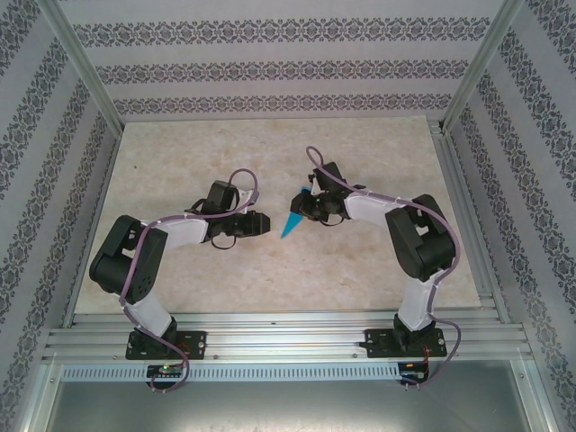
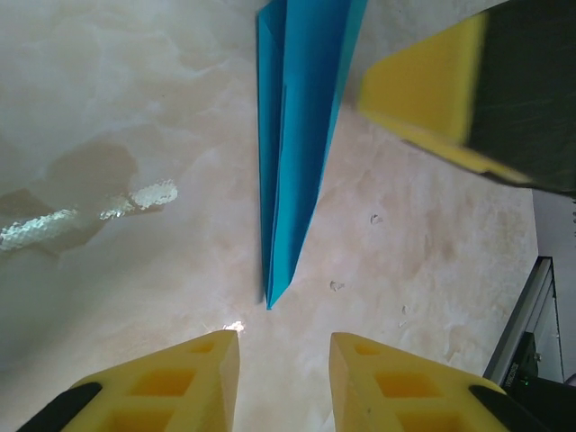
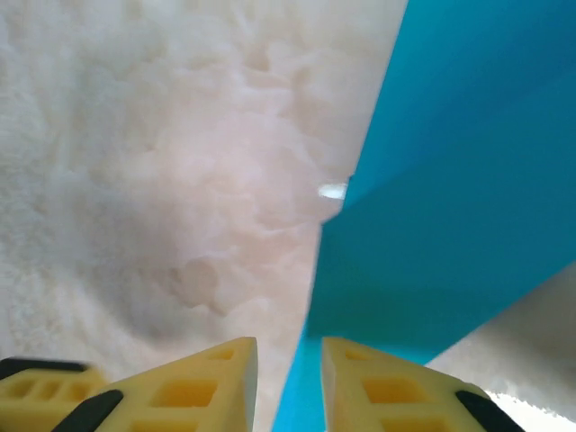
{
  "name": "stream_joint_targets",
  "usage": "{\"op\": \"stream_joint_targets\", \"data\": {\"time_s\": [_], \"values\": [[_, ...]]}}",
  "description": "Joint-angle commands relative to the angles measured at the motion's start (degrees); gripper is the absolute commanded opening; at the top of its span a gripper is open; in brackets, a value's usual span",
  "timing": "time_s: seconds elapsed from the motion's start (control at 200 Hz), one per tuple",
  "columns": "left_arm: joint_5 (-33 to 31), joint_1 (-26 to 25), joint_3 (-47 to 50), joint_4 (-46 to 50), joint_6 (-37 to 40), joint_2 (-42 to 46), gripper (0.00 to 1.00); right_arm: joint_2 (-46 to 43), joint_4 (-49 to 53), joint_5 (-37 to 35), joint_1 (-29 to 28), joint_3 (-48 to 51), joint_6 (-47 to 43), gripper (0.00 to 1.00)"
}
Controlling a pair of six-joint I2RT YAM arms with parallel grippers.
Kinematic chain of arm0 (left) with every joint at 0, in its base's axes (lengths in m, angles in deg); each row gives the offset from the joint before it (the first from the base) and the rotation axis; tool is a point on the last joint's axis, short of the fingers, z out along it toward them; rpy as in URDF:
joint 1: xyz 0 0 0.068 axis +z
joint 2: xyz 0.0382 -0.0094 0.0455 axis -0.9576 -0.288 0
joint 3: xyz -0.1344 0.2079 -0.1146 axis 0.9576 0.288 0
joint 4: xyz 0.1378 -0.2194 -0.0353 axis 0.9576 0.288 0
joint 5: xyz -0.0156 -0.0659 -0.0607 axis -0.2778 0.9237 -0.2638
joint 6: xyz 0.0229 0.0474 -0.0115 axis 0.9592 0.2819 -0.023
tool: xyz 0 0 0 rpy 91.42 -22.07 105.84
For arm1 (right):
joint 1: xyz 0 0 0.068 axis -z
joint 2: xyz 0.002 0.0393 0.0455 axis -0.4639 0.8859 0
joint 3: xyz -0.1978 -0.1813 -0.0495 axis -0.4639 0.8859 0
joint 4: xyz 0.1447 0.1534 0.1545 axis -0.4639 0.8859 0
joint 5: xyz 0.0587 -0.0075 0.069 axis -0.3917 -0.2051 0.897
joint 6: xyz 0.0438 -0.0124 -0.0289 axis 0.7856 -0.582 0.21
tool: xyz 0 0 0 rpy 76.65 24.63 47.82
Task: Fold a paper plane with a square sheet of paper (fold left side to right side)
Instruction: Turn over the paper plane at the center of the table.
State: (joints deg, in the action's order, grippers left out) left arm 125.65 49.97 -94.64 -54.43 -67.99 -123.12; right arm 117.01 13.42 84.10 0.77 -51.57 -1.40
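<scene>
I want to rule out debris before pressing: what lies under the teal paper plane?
Marbled tabletop shows on both sides of the paper plane; the strip directly beneath it is covered, so unknown.

paper plane [image 1: 292, 225] — below right jaws, tip toward left, table [image 1: 270, 279] beneath

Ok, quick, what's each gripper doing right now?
Left gripper: open, empty.
Right gripper: open, paper plane below its fingers, not held.
</scene>
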Motion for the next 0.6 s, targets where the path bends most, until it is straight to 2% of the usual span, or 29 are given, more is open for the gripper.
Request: {"op": "stream_joint_targets", "data": {"time_s": [0.0, 0.06, 0.09, 0.24, 0.325, 0.595], "values": [[0.69, 0.10, -0.58, 1.52, -0.90, -0.07, 0.35, -6.80, 9.40, -9.37, 1.12, -4.26, -4.57, 0.35], [-0.09, -0.04, -0.81, 1.51, -1.02, 0.04, 0.36, -7.16, 15.95, -16.07, 0.67, -6.98, -6.27, 0.39], [-0.66, -0.06, -0.73, 1.43, -1.11, 0.29, 0.36, -7.03, 18.16, -18.64, 0.12, -8.04, -6.42, 0.44], [-6.24, -0.08, -0.59, 3.00, -0.95, 2.77, 0.41, -4.52, 20.80, -26.51, -3.79, -10.29, -3.51, 0.58], [-8.23, -0.06, -0.64, 3.78, -0.46, 3.76, 0.42, -1.54, 21.59, -29.28, -5.88, -12.66, -1.77, 0.59], [-8.14, -0.03, 0.14, 3.82, 0.46, 4.34, 0.43, 11.12, 31.30, -38.15, -11.20, -24.89, -0.52, 0.57]]}}
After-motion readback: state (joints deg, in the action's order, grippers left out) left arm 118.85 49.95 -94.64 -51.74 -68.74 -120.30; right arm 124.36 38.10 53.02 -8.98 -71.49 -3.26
